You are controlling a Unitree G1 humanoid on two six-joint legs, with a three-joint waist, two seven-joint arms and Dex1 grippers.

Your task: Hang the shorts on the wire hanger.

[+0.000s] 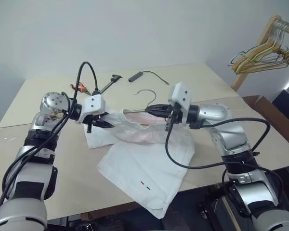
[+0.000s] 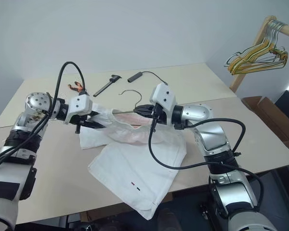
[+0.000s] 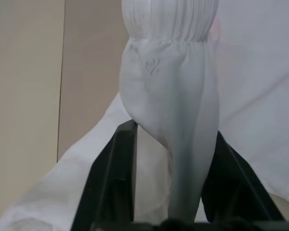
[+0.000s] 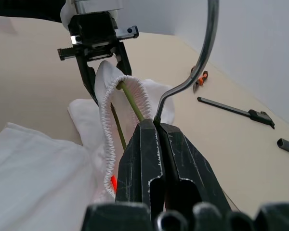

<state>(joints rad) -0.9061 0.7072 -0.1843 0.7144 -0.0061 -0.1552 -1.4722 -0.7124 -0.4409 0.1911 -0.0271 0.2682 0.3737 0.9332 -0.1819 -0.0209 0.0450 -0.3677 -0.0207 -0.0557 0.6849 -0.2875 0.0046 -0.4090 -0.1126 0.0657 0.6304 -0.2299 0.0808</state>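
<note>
Beige counter (image 1: 48, 159): right claw (image 4: 156, 126) pinches the wire hanger (image 4: 202, 57); left claw (image 3: 173, 144), parted around the shorts (image 1: 144, 168), may let the waistband slide off.

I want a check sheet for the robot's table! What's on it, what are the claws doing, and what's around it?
Surface: pale table, two boards joined with a seam.
Job's things: white shorts lie partly on the table, one leg hanging over the front edge; waistband lifted. Wire hanger is pushed into the waistband, hook sticking up.
Clutter: orange-handled pliers, black bar tool, dark cylinder with a cord at the far side.
Claws: right claw shut on the wire hanger near its neck; left claw open, its fingers either side of the waistband fold.
Cables: black cables loop off both wrists.
Surroundings: wooden rack with yellow and white hangers, plain wall.
</note>
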